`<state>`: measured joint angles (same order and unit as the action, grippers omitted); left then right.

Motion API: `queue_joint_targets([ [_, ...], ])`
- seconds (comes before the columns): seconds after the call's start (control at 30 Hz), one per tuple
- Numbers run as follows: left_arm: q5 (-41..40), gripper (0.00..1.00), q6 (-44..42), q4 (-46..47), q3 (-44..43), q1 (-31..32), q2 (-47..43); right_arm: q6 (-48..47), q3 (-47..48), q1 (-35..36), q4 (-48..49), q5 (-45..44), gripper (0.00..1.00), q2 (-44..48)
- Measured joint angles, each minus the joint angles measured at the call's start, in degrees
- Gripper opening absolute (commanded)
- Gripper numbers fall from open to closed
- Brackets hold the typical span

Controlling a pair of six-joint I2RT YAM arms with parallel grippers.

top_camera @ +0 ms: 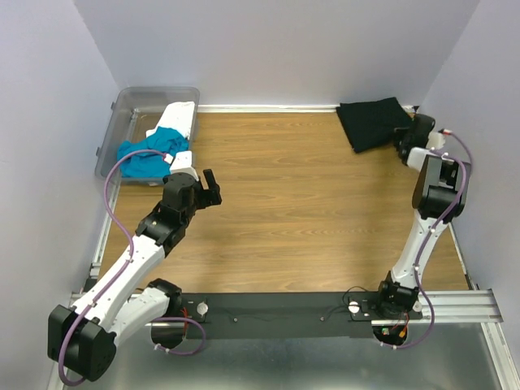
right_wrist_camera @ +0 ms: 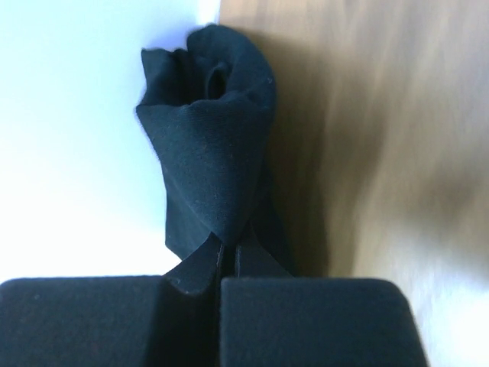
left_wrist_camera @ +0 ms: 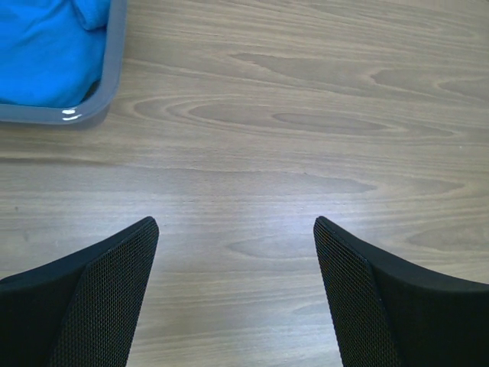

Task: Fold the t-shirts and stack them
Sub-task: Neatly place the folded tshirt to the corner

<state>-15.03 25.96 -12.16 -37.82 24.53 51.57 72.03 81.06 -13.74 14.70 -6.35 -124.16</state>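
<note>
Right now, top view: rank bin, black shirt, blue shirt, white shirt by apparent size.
1. bin
2. black shirt and blue shirt: too alike to rank
3. white shirt, smallest showing

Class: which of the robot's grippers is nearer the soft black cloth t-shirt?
Right. The right gripper has its jaws shut on the soft black cloth t-shirt; the left gripper hangs open across the wooden table, beside the clear plastic bin.
</note>
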Motion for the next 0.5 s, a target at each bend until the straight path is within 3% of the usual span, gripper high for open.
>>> queue_joint_targets([
  [0.17, -2.2, 0.90, 0.2, 0.0, 0.0, 0.0, 0.1, -4.1, 8.9, -3.5, -2.2, 0.8, 0.01, -5.3],
  [0.5, -3.3, 0.90, -0.2, 0.1, 0.0, 0.0, 4.7, -3.5, 4.9, -5.2, -2.8, -0.6, 0.01, -6.2],
])
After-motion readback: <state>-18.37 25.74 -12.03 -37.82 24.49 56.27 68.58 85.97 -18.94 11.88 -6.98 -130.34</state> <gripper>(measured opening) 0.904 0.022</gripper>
